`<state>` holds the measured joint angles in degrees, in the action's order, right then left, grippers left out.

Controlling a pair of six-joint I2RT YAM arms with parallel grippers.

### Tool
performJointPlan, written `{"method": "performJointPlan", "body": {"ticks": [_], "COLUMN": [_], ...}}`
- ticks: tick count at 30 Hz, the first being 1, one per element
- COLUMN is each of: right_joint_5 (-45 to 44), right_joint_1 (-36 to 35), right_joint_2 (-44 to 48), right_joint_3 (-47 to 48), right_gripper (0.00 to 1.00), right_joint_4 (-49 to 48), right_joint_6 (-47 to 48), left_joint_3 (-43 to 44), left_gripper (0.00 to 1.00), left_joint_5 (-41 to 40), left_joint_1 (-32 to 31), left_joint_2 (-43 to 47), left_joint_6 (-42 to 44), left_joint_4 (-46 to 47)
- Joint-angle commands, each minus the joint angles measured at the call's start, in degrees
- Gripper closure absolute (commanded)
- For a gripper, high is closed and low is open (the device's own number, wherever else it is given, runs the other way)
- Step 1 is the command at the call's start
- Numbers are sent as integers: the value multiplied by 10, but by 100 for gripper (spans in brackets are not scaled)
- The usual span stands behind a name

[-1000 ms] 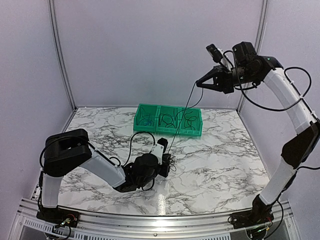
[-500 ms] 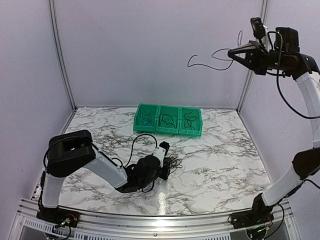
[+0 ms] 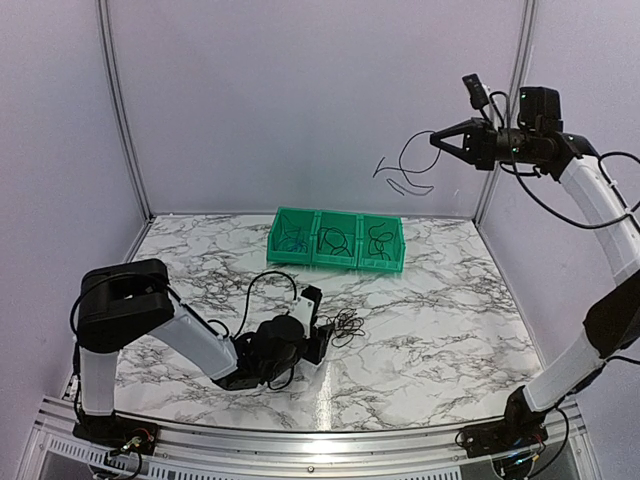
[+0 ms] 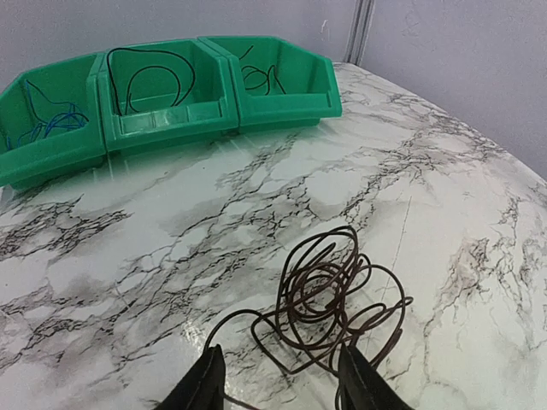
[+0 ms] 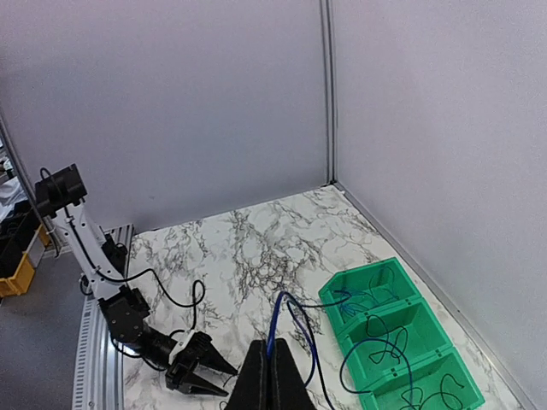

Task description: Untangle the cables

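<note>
A clump of thin dark cables (image 4: pixel 333 295) lies on the marble table; it also shows in the top view (image 3: pixel 346 325). My left gripper (image 4: pixel 282 389) is open and low over the table, its jaws on either side of the clump's near edge; in the top view it (image 3: pixel 320 338) sits just left of the clump. My right gripper (image 3: pixel 438 141) is high in the air at the back right, shut on a thin blue cable (image 5: pixel 285 318). That cable dangles free in loose curls (image 3: pixel 400 170) above the bins.
A row of three green bins (image 3: pixel 337 240) stands at the back of the table, each with cable loops inside; it also shows in the left wrist view (image 4: pixel 214 111) and the right wrist view (image 5: pixel 402 337). Walls close off the back and sides.
A second ago the cable ran taut from the clump up to my right gripper. It has come free; the right gripper swung high to the right, then back left. The left gripper shifted slightly left.
</note>
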<state>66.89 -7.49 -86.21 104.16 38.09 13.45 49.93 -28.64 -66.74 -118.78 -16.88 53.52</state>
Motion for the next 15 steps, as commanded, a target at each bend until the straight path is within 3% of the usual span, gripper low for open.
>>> {"method": "performJointPlan", "body": {"ticks": [1,11,13,15], "right_joint_5": [-66,-192,-207,-213], "right_joint_1": [-2,-67,-84,-97], "right_joint_2": [1,-80,-99,-125], "right_joint_3": [-40,-14,-5,16], "right_gripper": [100,100,100,100], "right_joint_4": [-80,-55,-53,-43], "right_joint_6": [-35,24,32,36], "left_joint_3": [-40,-124,-147,-171], "left_gripper": [49,42,35,13], "left_joint_5": [-24,-115,-139,-163], "left_joint_1": [-12,-61,-62,-62], "left_joint_2": [49,149,161,177], "left_joint_6": [10,39,15,-13], "left_joint_4": [64,76,76,77]}}
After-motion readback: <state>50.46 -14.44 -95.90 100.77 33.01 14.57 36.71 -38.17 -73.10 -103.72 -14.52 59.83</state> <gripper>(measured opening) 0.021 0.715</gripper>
